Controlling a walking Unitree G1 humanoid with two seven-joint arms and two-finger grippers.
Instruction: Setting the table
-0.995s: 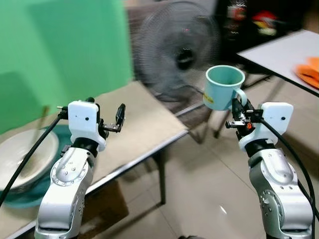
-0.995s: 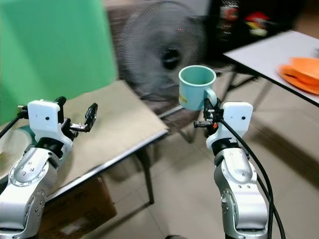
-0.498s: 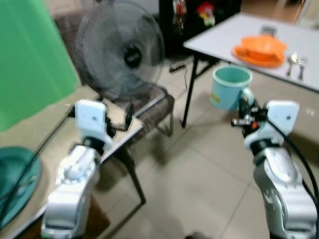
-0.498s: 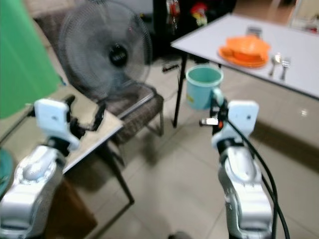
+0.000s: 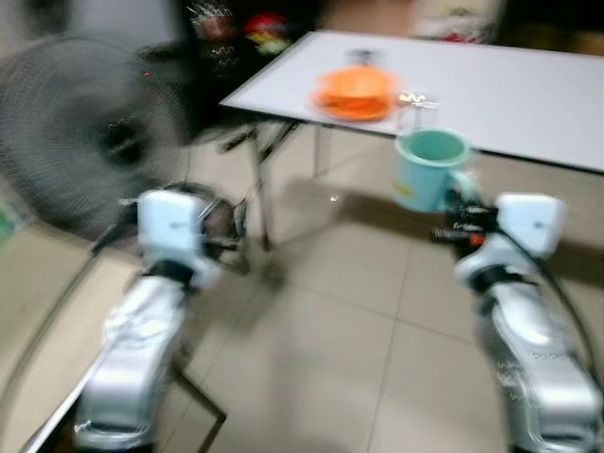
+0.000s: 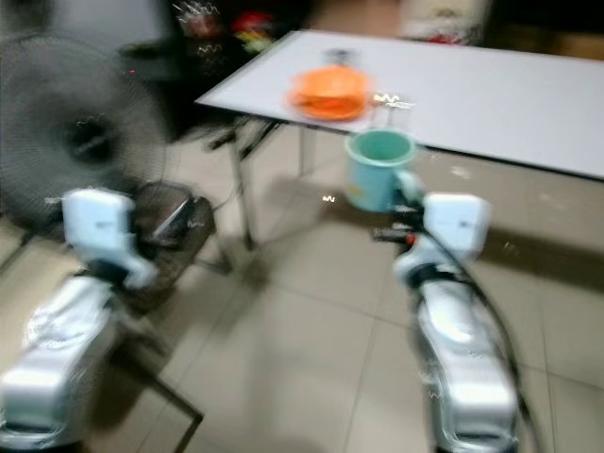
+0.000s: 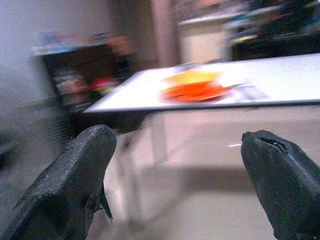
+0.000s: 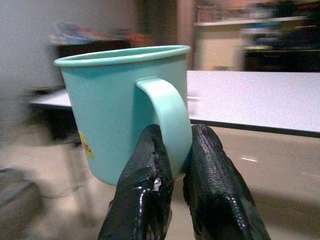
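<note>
My right gripper [image 8: 172,165] is shut on the handle of a teal mug [image 5: 429,168], held upright in front of me at chest height. The mug [image 8: 120,115] stands open-mouthed above the fingers. Ahead stands a white table [image 5: 510,90] with an orange plate stack [image 5: 354,92] and some cutlery [image 5: 413,97] beside it near its left end. My left gripper [image 7: 180,175] is open and holds nothing, raised at my left side. The head views are blurred by motion.
A standing fan [image 5: 85,132] is at the left, with a dark chair [image 6: 175,222] below it. A corner of the tan table [image 5: 38,311] lies at lower left. Beige tiled floor [image 5: 321,349] stretches between me and the white table.
The camera has turned right: the fan and tan table slid to the left and the white table with the orange plates came to the centre. Both grippers keep their pose, mug still held.
</note>
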